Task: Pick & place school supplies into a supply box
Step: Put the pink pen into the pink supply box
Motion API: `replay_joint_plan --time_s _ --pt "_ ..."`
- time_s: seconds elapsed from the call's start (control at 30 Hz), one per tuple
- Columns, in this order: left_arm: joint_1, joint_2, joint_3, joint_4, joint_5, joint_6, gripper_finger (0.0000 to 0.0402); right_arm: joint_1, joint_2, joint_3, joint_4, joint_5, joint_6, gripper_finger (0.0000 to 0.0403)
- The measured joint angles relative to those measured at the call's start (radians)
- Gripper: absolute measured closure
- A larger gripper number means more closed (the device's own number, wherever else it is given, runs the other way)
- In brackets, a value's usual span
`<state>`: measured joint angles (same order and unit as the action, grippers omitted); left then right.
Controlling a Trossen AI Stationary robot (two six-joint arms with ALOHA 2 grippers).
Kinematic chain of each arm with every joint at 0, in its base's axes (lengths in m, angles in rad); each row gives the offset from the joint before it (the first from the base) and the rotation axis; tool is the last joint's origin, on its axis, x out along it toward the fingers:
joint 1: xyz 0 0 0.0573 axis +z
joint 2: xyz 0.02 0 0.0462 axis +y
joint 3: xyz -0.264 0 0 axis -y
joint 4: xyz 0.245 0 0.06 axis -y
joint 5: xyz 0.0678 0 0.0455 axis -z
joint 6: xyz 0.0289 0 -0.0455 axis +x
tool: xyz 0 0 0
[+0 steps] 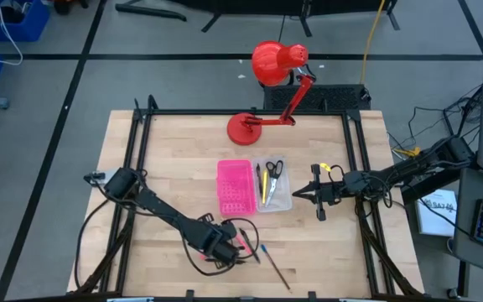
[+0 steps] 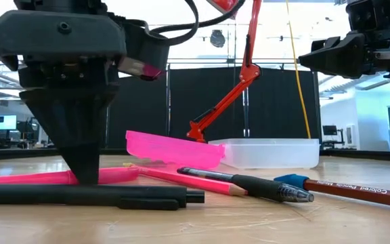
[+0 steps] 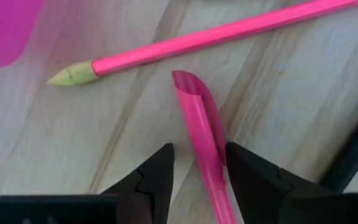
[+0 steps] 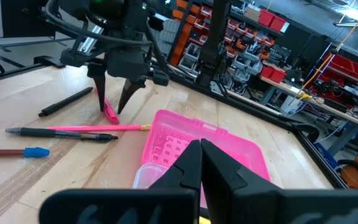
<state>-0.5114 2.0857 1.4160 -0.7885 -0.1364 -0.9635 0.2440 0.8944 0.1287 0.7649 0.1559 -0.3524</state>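
Left wrist view: left tool (image 3: 197,171) spread astride pink pen (image 3: 202,134), lengthwise between its fingers.

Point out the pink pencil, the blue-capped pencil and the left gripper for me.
pink pencil (image 3: 216,36): left wrist view, mid-shaft.
blue-capped pencil (image 2: 294,180): low view, on the blue cap.
left gripper (image 3: 199,163): left wrist view, midway between its fingertips, astride a flat pink piece.
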Motion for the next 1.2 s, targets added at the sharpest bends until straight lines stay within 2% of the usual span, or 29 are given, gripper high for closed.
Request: replay_joint_plan --time_s 0.13,0.33,0.53,0.77,1.2 --pt "0.002 0.0 -0.023 0.018 0.004 -0.033 0.0261 0.0 0.0 0.0 0.001 0.0 0.0 0.0403" --pt "0.003 0.004 0.023 -0.01 0.02 -0.039 0.0355 0.0 0.0 0.0 0.001 0.0 0.0 0.0403" --pt "-0.001 0.013 0.093 -0.04 0.036 -0.003 0.0367 0.0 0.0 0.0 0.002 0.0 0.0 0.0403" --pt "-0.001 0.014 0.151 -0.097 0.024 0.0 0.0351 0.0 0.0 0.0 0.002 0.0 0.0 0.0403" --pt "0.008 0.011 0.298 -0.186 -0.081 0.084 0.0398 0.0 0.0 0.0 0.002 0.0 0.0 0.0403"
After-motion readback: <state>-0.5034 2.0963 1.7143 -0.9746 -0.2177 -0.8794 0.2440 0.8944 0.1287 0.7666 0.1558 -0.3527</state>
